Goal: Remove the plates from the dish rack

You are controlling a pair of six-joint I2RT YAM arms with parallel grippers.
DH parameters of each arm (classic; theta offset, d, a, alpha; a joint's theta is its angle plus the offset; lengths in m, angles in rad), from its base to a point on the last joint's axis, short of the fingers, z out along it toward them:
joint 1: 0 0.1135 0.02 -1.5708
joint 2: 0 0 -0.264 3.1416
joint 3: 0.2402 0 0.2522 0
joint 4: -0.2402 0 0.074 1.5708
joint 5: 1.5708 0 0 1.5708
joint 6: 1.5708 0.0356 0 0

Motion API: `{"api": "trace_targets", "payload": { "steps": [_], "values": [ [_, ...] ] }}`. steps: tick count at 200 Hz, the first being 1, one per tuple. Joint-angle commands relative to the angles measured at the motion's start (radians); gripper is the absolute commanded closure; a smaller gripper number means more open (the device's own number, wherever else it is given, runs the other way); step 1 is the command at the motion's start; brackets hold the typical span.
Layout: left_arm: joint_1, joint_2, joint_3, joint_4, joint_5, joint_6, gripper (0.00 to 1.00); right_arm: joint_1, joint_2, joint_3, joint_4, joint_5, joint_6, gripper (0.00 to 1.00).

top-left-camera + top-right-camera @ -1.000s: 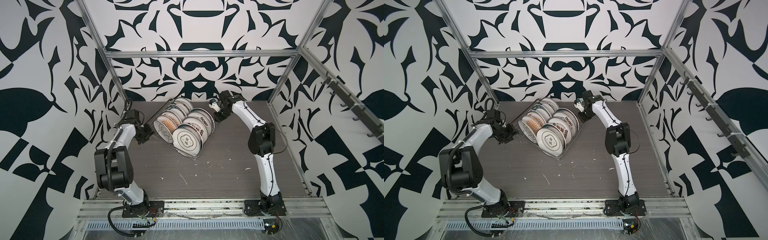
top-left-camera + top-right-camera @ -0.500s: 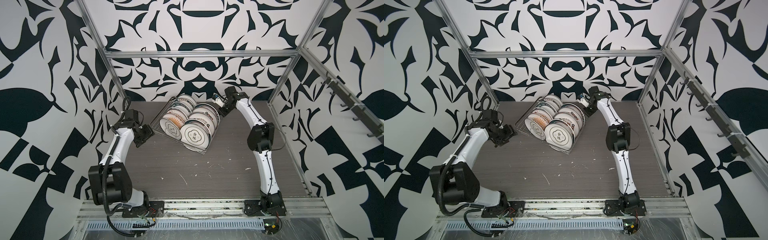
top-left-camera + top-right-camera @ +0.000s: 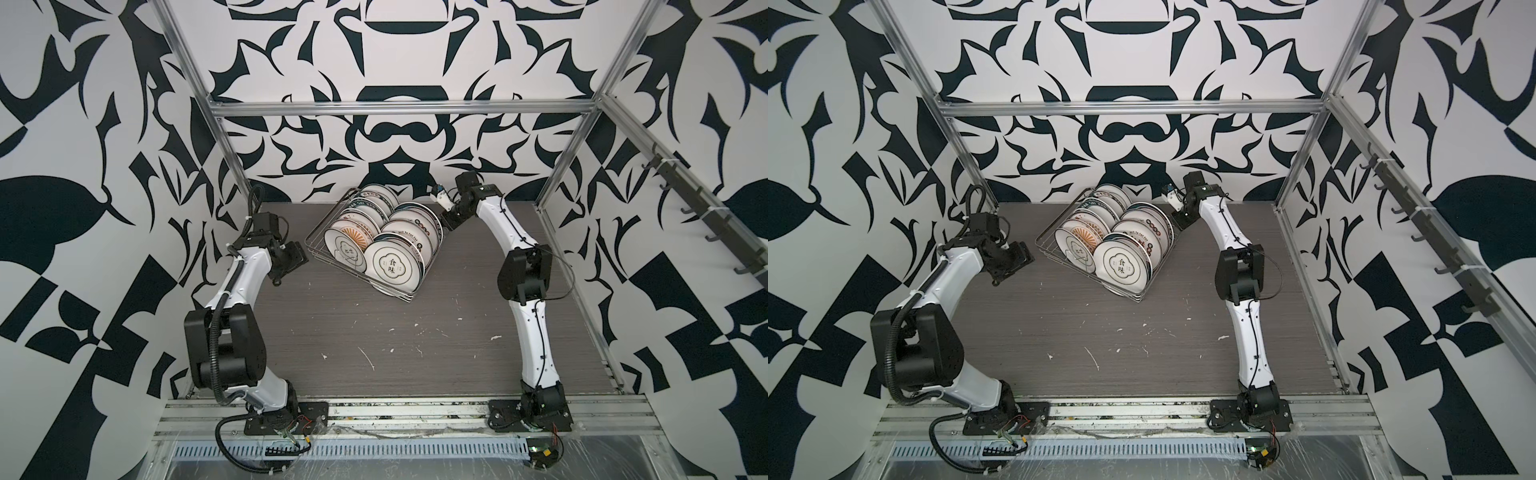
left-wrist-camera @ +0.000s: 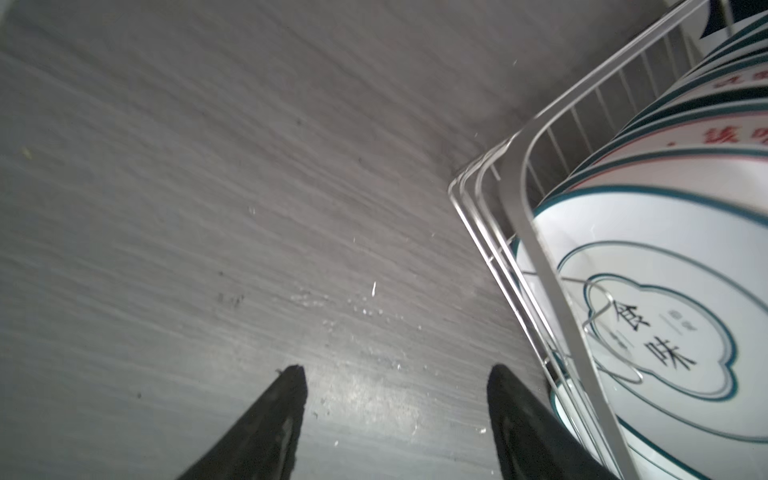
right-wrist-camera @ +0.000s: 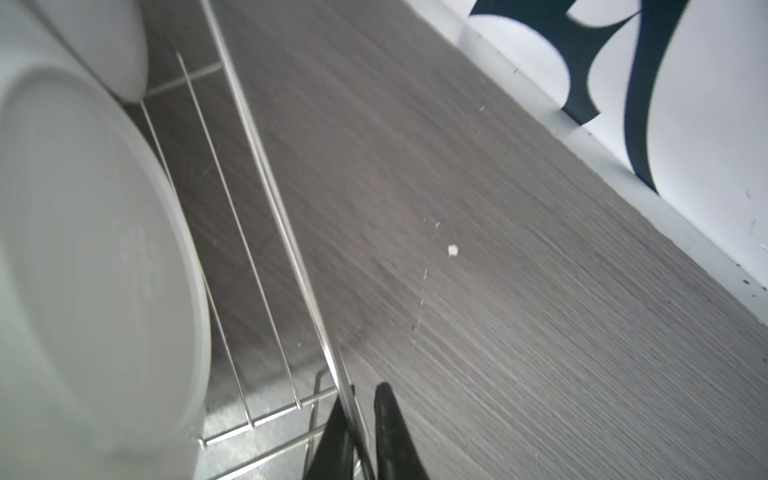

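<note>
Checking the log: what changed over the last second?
The rack slid right in both top views, drawn by the right gripper at its rim wire. The left gripper, earlier at the rack's left edge, widened and now stands apart from it. The plates all stayed in the rack.

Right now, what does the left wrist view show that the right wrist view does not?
Only left wrist: the plates' printed faces with black characters; the left gripper, open above the table. Only right wrist: plain white plate backs, the patterned wall, the right gripper with the dish rack's rim wire between its fingers. Both: the dish rack and table.
</note>
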Motion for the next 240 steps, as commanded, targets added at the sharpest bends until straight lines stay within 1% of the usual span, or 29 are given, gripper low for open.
{"api": "trace_targets", "payload": {
  "steps": [1, 31, 44, 54, 83, 95, 104, 123, 131, 148, 150, 157, 168, 175, 179, 183, 185, 215, 240],
  "values": [
    [0.004, 0.038, 0.083, 0.056, -0.021, 0.082, 0.25, -0.042, -0.056, -0.015, 0.154, -0.009, 0.062, 0.78],
    [0.004, 0.124, 0.188, 0.051, 0.017, 0.142, 0.23, -0.045, -0.068, -0.026, 0.151, -0.035, 0.065, 0.74],
    [0.004, 0.168, 0.233, 0.051, 0.045, 0.171, 0.24, -0.046, -0.069, -0.027, 0.143, -0.046, 0.067, 0.70],
    [0.004, 0.202, 0.268, 0.046, 0.065, 0.195, 0.25, -0.050, -0.071, -0.025, 0.134, -0.058, 0.071, 0.62],
    [0.004, 0.279, 0.343, 0.035, 0.118, 0.240, 0.28, -0.061, -0.090, -0.048, 0.133, -0.094, 0.094, 0.59],
    [0.004, 0.303, 0.370, 0.032, 0.153, 0.261, 0.31, -0.064, -0.099, -0.054, 0.129, -0.096, 0.100, 0.55],
    [0.004, 0.320, 0.391, 0.026, 0.168, 0.270, 0.32, -0.066, -0.108, -0.061, 0.125, -0.098, 0.110, 0.50],
    [0.003, 0.350, 0.428, 0.017, 0.209, 0.285, 0.35, -0.072, -0.133, -0.092, 0.140, -0.110, 0.135, 0.49],
    [0.001, 0.357, 0.436, 0.017, 0.228, 0.294, 0.35, -0.074, -0.148, -0.113, 0.151, -0.120, 0.145, 0.43],
    [-0.006, 0.375, 0.452, 0.014, 0.234, 0.314, 0.37, -0.076, -0.178, -0.159, 0.179, -0.133, 0.171, 0.40],
    [-0.006, 0.378, 0.455, 0.013, 0.237, 0.317, 0.37, -0.076, -0.183, -0.164, 0.183, -0.134, 0.173, 0.39],
    [-0.008, 0.389, 0.467, 0.004, 0.248, 0.329, 0.38, -0.076, -0.193, -0.180, 0.192, -0.143, 0.184, 0.30],
    [-0.012, 0.407, 0.484, -0.008, 0.256, 0.344, 0.39, -0.077, -0.211, -0.201, 0.205, -0.152, 0.202, 0.26],
    [-0.016, 0.419, 0.497, -0.020, 0.256, 0.353, 0.40, -0.077, -0.222, -0.215, 0.212, -0.154, 0.217, 0.11],
    [-0.018, 0.425, 0.505, -0.025, 0.258, 0.357, 0.40, -0.077, -0.228, -0.218, 0.215, -0.156, 0.226, 0.08],
    [-0.019, 0.431, 0.513, -0.031, 0.262, 0.362, 0.40, -0.077, -0.232, -0.226, 0.218, -0.157, 0.233, 0.02],
    [-0.019, 0.433, 0.516, -0.033, 0.263, 0.363, 0.40, -0.077, -0.236, -0.228, 0.220, -0.157, 0.236, 0.01],
    [-0.044, 0.472, 0.549, -0.039, 0.259, 0.381, 0.42, -0.079, -0.283, -0.302, 0.269, -0.169, 0.302, 0.01],
    [-0.055, 0.520, 0.596, -0.057, 0.240, 0.384, 0.47, -0.084, -0.318, -0.363, 0.302, -0.172, 0.385, 0.01]
  ]
}}
